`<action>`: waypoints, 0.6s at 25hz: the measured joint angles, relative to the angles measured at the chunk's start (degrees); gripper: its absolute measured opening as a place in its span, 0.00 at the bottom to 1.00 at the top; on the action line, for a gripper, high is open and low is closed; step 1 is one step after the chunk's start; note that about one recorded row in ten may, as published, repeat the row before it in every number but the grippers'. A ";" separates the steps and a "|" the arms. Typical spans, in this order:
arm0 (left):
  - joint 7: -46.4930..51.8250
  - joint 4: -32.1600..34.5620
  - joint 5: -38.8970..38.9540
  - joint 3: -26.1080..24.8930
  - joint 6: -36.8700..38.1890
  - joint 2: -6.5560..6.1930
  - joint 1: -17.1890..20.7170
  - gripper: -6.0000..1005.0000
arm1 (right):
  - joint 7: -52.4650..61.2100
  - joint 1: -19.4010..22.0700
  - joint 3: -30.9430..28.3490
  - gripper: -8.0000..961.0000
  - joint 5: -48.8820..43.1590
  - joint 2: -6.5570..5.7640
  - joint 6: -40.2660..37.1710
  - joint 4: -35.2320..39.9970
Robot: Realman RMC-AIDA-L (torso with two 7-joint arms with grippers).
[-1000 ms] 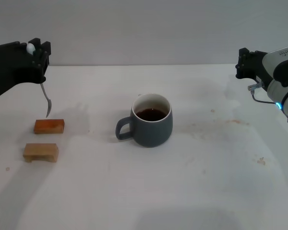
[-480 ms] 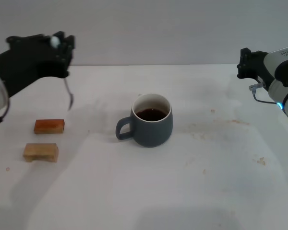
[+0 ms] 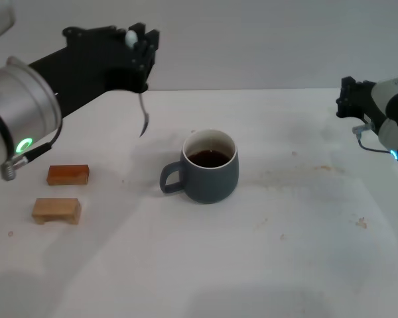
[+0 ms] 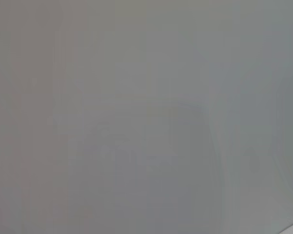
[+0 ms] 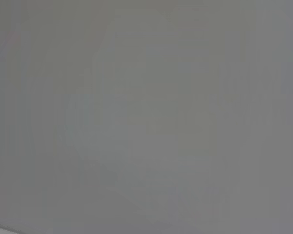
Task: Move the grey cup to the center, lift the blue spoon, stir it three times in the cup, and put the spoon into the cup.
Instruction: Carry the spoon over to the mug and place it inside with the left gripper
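Holding the blue spoon [image 3: 141, 109] up in the air, my left gripper [image 3: 136, 50] is clamped on its pale handle end, and the metal neck and bowl hang straight down below my fingers. Spoon bowl hangs clear of the table [image 3: 252, 252], to my left of the grey cup [image 3: 203, 166] and a little behind it, not over the rim. Cup stands upright near the table's middle, loop handle pointing to my left, dark liquid inside. Two small wooden blocks [image 3: 67, 175] [image 3: 56, 211] lie well apart from the cup, near the left edge. My right gripper [image 3: 349, 97] is moving a little above the table at the far right; can't tell how it is set. Both wrist views show only blank grey.
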State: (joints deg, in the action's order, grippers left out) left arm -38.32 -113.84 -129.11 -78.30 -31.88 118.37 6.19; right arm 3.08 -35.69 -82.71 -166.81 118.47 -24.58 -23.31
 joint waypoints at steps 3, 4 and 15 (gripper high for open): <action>0.07 0.11 0.14 1.32 1.02 0.02 -1.90 0.15 | -0.01 0.02 -0.76 0.01 -0.11 0.00 -0.10 1.58; 0.08 0.18 0.15 1.65 1.25 0.02 -2.26 0.15 | -0.01 0.02 -1.09 0.01 -0.18 0.00 -0.22 2.14; -0.13 5.69 0.18 6.54 7.25 -0.04 -7.49 0.15 | -2.00 2.25 -2.45 0.01 -0.34 -0.12 -1.21 4.21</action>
State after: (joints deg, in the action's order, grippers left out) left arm -38.45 -108.15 -128.93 -71.77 -24.63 118.33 -1.30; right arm 1.08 -33.44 -85.16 -167.15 118.36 -25.79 -19.10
